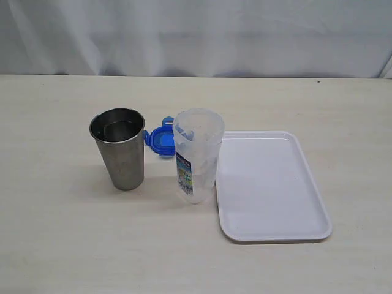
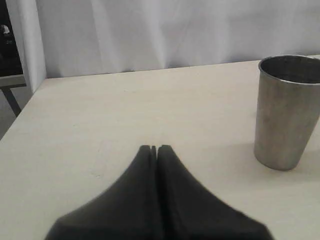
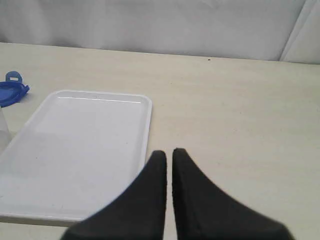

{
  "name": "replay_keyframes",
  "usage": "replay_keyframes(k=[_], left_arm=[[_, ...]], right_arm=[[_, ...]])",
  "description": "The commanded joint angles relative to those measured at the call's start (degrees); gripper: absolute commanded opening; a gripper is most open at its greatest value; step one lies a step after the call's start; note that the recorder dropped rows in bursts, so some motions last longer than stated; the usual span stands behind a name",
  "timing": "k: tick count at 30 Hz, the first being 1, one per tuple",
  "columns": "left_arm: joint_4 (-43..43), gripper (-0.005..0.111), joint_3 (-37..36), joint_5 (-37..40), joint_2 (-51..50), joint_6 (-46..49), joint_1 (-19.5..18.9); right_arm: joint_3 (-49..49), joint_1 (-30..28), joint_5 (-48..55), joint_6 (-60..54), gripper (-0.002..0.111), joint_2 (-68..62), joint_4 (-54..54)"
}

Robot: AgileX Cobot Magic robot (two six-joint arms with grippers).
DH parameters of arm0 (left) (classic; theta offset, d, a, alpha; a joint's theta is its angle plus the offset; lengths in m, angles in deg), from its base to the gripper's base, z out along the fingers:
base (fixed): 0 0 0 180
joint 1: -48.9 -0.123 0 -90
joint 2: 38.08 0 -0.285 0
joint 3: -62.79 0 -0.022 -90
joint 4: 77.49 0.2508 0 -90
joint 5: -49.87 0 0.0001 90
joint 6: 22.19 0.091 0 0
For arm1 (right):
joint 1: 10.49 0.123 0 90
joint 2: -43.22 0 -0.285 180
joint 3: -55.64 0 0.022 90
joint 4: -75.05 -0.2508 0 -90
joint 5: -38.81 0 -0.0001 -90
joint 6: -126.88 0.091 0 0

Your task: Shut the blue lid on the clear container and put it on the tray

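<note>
The clear container (image 1: 197, 155) stands upright and uncovered at the table's middle, its blue-green label facing the camera. Just behind it, between it and the steel cup, lies the blue lid (image 1: 160, 139), partly hidden by the container; a piece of the blue lid (image 3: 11, 90) also shows in the right wrist view. The white tray (image 1: 269, 187) lies right of the container, bare inside, and the tray (image 3: 75, 150) fills much of the right wrist view. My left gripper (image 2: 154, 147) is shut and holds nothing. My right gripper (image 3: 169, 152) is shut with a thin gap, beside the tray's edge. Neither gripper appears in the exterior view.
A tapered steel cup (image 1: 119, 147) stands left of the container, and the cup (image 2: 287, 111) is off to one side of my left gripper. A white curtain (image 1: 196, 37) backs the table. A table edge (image 2: 20, 107) shows in the left wrist view.
</note>
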Motion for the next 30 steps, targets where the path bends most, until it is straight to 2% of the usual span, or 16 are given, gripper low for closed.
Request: replay_keyframes(k=[1,6,10,22,25,28,29,30], left_arm=[[0.48,0.000,-0.20,-0.57,0.11,0.00,0.34],[1.38,0.000,-0.20,-5.13,0.11,0.00,0.34],[-3.24,0.000,-0.20,-14.33,0.11,0.00,0.34],[-2.58,0.000,-0.20,-48.74,0.11,-1.61,0.34],[-2.58,0.000,-0.20,-52.80,0.11,-2.87,0.34],[-2.16,0.021,1.08,-55.03,0.11,-10.08,0.34],[-2.16,0.036,2.30,-55.11,-0.03,-10.42,0.34],[-2.16,0.045,3.09,-55.25,-0.62,-10.42,0.34]], right_arm=[[0.12,-0.21,-0.64,0.12,0.005,0.28,0.08],[0.12,-0.21,-0.64,0.12,0.005,0.28,0.08],[0.12,-0.21,-0.64,0.12,0.005,0.28,0.08],[0.12,-0.21,-0.64,0.12,0.005,0.28,0.08],[0.12,-0.21,-0.64,0.12,0.005,0.28,0.08],[0.12,-0.21,-0.64,0.12,0.005,0.28,0.08],[0.12,-0.21,-0.64,0.12,0.005,0.28,0.08],[0.12,-0.21,-0.64,0.12,0.005,0.28,0.08]])
